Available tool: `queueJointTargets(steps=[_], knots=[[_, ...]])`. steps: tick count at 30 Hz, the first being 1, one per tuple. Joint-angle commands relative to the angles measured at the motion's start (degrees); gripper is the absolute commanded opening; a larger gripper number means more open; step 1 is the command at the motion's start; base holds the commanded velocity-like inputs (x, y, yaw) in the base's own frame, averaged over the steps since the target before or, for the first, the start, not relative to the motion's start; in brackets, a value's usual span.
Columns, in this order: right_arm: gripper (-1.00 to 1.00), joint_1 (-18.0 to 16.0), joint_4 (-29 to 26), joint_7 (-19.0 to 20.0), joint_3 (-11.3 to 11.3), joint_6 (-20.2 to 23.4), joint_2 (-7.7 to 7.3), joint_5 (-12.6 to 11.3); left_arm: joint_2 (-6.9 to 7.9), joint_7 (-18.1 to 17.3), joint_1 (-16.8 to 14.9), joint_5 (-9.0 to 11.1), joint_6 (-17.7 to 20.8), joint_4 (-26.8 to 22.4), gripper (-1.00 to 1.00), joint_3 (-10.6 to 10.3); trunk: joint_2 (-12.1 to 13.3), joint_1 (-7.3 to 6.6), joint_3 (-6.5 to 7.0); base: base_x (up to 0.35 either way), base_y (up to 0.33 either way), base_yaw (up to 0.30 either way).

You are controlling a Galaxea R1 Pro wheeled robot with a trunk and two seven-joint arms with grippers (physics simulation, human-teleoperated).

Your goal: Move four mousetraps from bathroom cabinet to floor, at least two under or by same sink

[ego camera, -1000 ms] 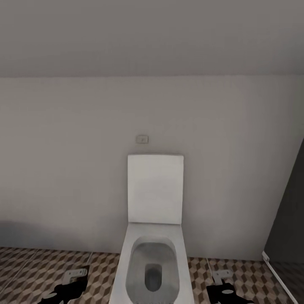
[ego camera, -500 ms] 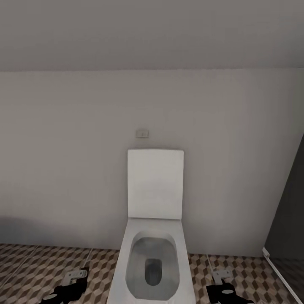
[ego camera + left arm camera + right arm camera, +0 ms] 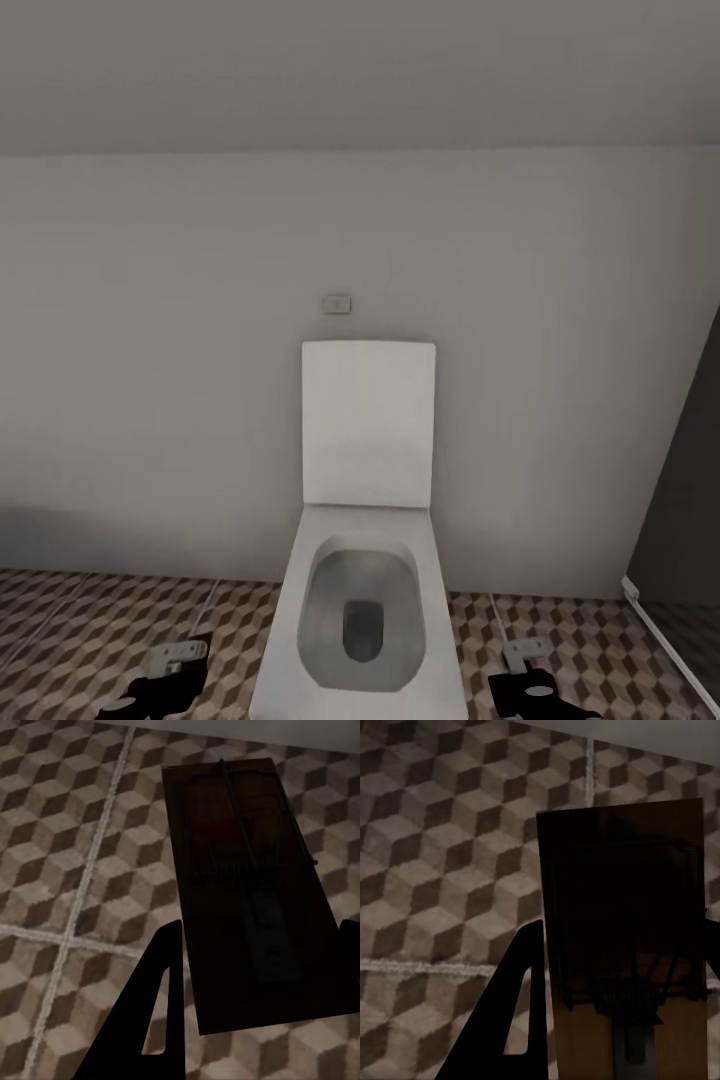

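In the head view, a white toilet (image 3: 362, 590) stood between the left gripper (image 3: 160, 680) and right gripper (image 3: 530, 680). The left wrist view showed that gripper closed on a mousetrap (image 3: 251, 892) above the bathroom floor (image 3: 67, 870). In the right wrist view, its fingers (image 3: 510, 1020) clamped another mousetrap (image 3: 622, 937).

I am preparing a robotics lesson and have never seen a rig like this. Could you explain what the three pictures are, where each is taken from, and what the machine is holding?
These are simulator renders of a wheeled robot with two arms. The head view looks forward at a white toilet against a grey wall, on the bathroom floor; its left gripper and right gripper peek in at the bottom. The other two views look along each gripper's fingers. Each gripper holds a mousetrap above the tiles: one in the left, one in the right.
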Motion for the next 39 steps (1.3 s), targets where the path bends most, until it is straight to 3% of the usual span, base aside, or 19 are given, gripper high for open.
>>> queueJointTargets(steps=[1,13,39], knots=[[-1.0,-0.1,0.2,0.1,0.5,-0.4,0.03,-0.7,0.02,0.0,0.0,0.5,-0.2,0.1,-1.0,-0.3,-0.4,0.21,-0.24,0.0,0.0,0.0],[-1.0,-0.1,0.2,0.1,0.5,-0.5,0.03,-0.7,0.02,0.0,0.0,0.5,-0.2,0.1,-1.0,-0.3,-5.3,2.85,-2.4,0.0,0.0,0.0],[-1.0,-0.1,0.1,0.1,0.4,-0.7,-0.08,-0.7,0.02,0.0,-0.1,0.5,-0.5,0.1,-1.0,-0.3,-5.6,3.52,-8.16,0.0,0.0,0.0]])
